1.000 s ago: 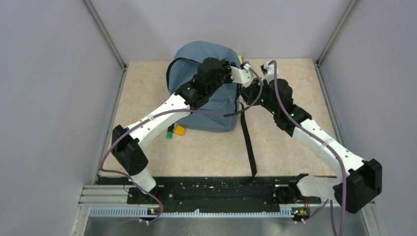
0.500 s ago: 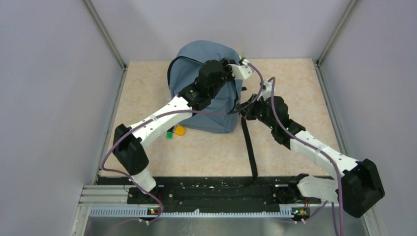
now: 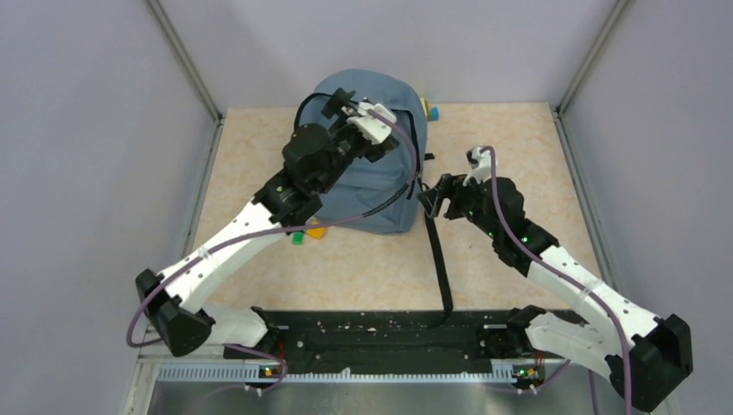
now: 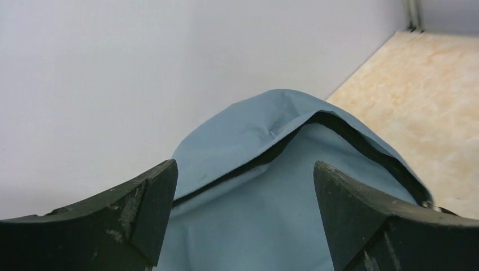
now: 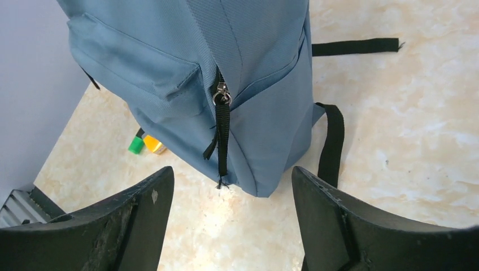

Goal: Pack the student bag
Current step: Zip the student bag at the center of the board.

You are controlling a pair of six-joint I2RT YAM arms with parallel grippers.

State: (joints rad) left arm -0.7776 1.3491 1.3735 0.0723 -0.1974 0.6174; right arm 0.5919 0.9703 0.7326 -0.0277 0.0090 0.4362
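The student bag (image 3: 367, 186) is a grey-blue backpack standing upright at the back middle of the table. My left gripper (image 3: 342, 102) hovers open over the bag's top left, holding nothing. In the left wrist view the bag's top (image 4: 265, 203) and its black zipper line (image 4: 294, 141) lie between the spread fingers (image 4: 141, 209). My right gripper (image 3: 435, 195) is open just right of the bag's lower side and apart from it. The right wrist view shows a side zipper pull (image 5: 221, 96) with a hanging black tab, above the open gripper (image 5: 231, 175).
A green and an orange item (image 3: 306, 233) lie on the table against the bag's lower left corner. A yellow and blue item (image 3: 429, 110) peeks out behind the bag's top right. A long black strap (image 3: 438, 259) runs from the bag toward the near edge. Grey walls enclose the table.
Both grippers have gone from shut to open. The left arm swung left over the bag's top. The right arm drew back and down from the bag's right side.
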